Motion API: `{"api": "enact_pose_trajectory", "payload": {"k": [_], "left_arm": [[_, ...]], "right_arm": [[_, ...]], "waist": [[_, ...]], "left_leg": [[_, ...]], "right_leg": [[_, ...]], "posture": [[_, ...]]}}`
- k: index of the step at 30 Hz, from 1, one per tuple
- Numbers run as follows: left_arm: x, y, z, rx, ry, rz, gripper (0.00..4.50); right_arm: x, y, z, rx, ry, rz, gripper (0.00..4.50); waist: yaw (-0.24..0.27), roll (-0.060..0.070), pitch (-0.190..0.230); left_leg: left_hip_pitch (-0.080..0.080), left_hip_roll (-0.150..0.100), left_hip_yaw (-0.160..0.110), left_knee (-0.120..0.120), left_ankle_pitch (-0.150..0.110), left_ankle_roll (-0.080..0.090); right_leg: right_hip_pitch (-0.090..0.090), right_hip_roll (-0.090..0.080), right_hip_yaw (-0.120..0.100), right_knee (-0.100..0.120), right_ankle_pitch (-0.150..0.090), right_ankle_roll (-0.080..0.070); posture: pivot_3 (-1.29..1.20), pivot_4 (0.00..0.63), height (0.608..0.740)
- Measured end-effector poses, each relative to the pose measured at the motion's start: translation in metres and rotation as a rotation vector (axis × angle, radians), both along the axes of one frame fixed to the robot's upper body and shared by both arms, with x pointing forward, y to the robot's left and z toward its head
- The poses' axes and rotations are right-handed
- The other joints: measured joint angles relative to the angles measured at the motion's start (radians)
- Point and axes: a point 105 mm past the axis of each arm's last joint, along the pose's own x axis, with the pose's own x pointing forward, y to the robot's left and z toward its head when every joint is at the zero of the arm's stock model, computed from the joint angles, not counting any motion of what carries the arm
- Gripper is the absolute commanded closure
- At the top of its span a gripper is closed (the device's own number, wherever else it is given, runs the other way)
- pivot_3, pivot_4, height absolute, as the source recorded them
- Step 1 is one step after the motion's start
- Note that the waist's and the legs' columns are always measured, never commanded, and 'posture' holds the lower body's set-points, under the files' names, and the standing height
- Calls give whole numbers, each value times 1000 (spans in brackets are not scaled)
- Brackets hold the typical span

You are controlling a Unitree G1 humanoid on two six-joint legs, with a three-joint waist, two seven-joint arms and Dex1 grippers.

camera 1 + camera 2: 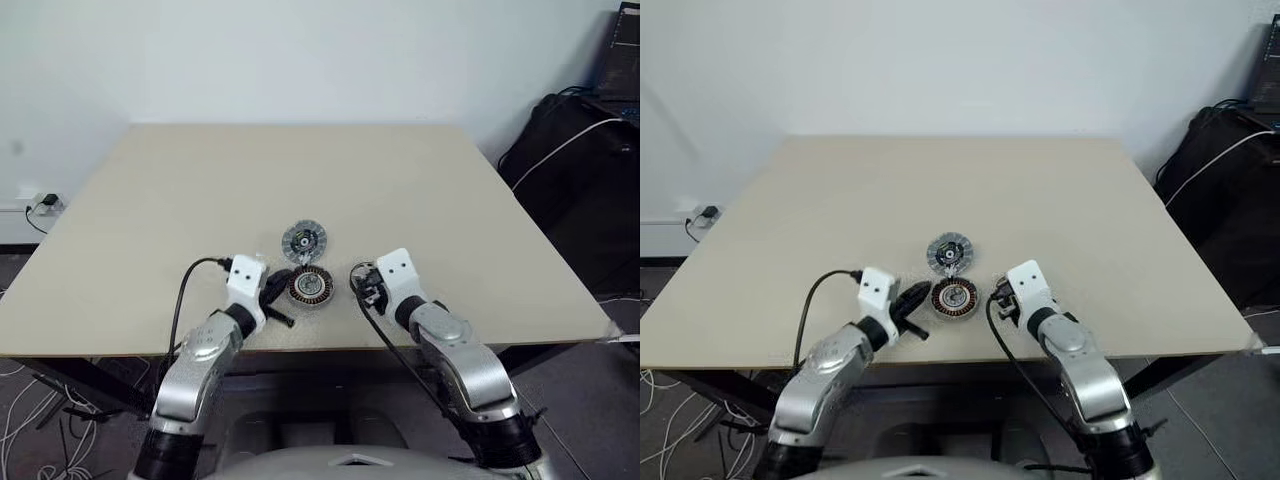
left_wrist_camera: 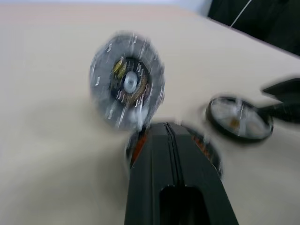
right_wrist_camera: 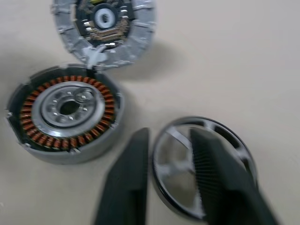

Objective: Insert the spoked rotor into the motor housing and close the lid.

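The motor housing (image 1: 310, 287), a dark disc ringed with copper windings, lies flat near the table's front edge. Just behind it stands the silver-grey lid (image 1: 305, 241), tilted up, dark centre to the front, its rim close to the housing (image 3: 68, 115). The spoked rotor (image 3: 225, 136) lies flat on the table to the right of the housing. My right gripper (image 3: 171, 136) stands over it, one finger outside the rim and one over the spokes, with a gap between them. My left gripper (image 2: 167, 127) is shut and holds nothing; it hangs at the housing's left side, partly hiding it in the left wrist view.
The beige table (image 1: 200, 200) reaches far back to a white wall. Its front edge runs just below the parts. Black bags and cables (image 1: 570, 160) sit off the right side. A wall socket with a plug (image 1: 42, 203) is at the far left.
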Motion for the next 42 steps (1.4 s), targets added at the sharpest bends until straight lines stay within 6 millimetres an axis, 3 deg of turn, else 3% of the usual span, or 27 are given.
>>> {"api": "enact_pose_trajectory", "payload": {"k": [2,10,15,42], "left_arm": [[-8,6,-6,9,1,12,4500],[-26,19,-5,42,-102,76,4500],[-38,11,-11,-14,-64,39,4500],[-38,11,-11,-26,-53,34,4500]], "right_arm": [[5,11,2,-11,4,48,4479],[24,47,-2,-41,62,152,4479],[37,51,-8,-98,100,174,4479],[41,68,-23,-142,182,297,4479]], "waist": [[2,1,0],[4,1,1],[2,2,1],[-6,4,2]], "left_leg": [[0,0,0,0,0,0],[0,0,1,0,0,0],[-1,0,1,0,0,0],[-1,1,1,-1,0,0]], "right_leg": [[0,-1,0,0,0,0],[-1,-2,-1,0,0,-1],[-1,-2,-2,0,0,-1],[-1,-2,-2,0,0,0]], "posture": [[0,0,740],[0,0,740],[0,0,740],[0,0,740]]}}
